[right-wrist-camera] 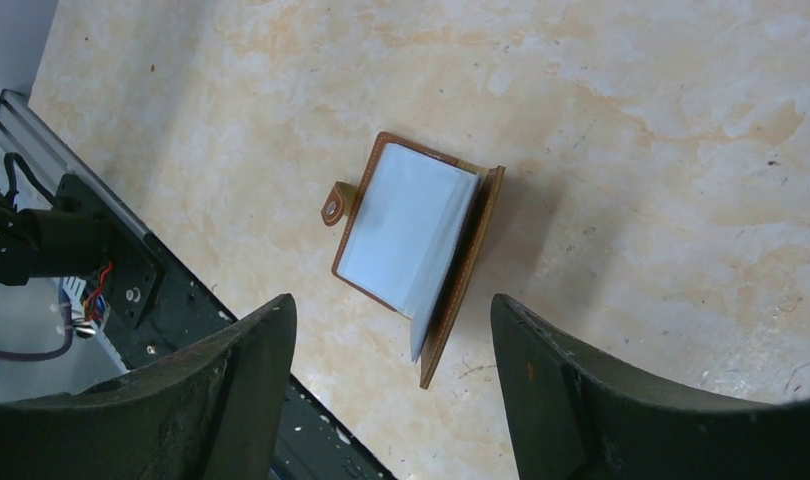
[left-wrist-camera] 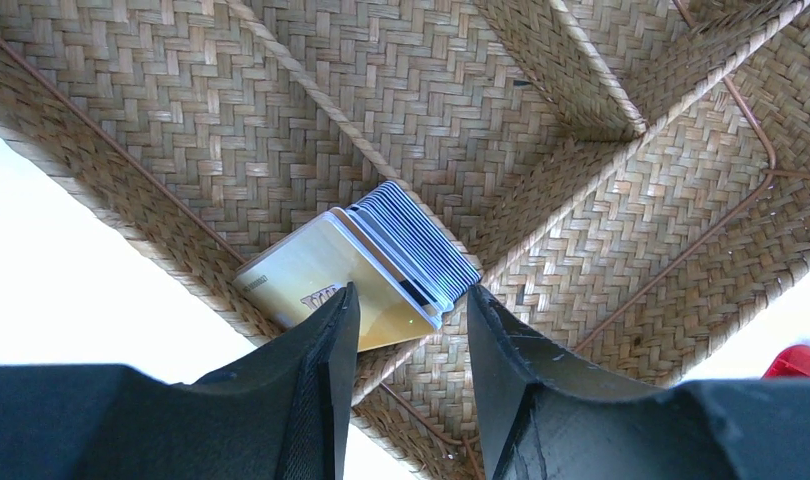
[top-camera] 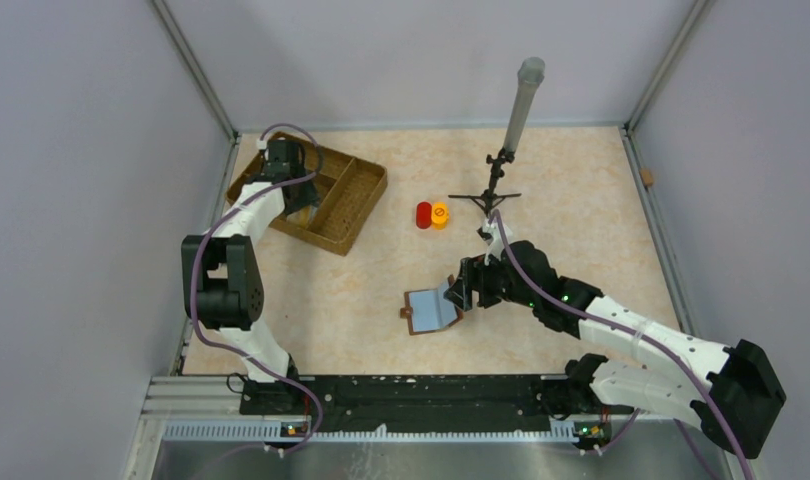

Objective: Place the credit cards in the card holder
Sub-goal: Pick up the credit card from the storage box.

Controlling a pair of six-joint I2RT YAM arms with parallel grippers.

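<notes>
The credit cards (left-wrist-camera: pixel 371 270) lie in a fanned stack in a compartment of the wicker tray (left-wrist-camera: pixel 541 110): a gold card on top of several pale blue-grey ones. My left gripper (left-wrist-camera: pixel 409 310) is open just above them, one finger over the gold card, holding nothing. In the top view it (top-camera: pixel 289 180) hangs over the tray (top-camera: pixel 353 208). The card holder (right-wrist-camera: pixel 411 250) lies open on the table, its pale inner sleeves up and the right cover raised. It also shows in the top view (top-camera: pixel 431 309). My right gripper (right-wrist-camera: pixel 393 310) is open above it, empty; the top view shows it (top-camera: pixel 463 290) at the holder's right edge.
A red cap (top-camera: pixel 423 214) and an orange cap (top-camera: pixel 440 215) stand together mid-table. A small black tripod with a grey tube (top-camera: pixel 511 140) stands behind my right arm. The black rail (right-wrist-camera: pixel 101 270) runs along the near table edge.
</notes>
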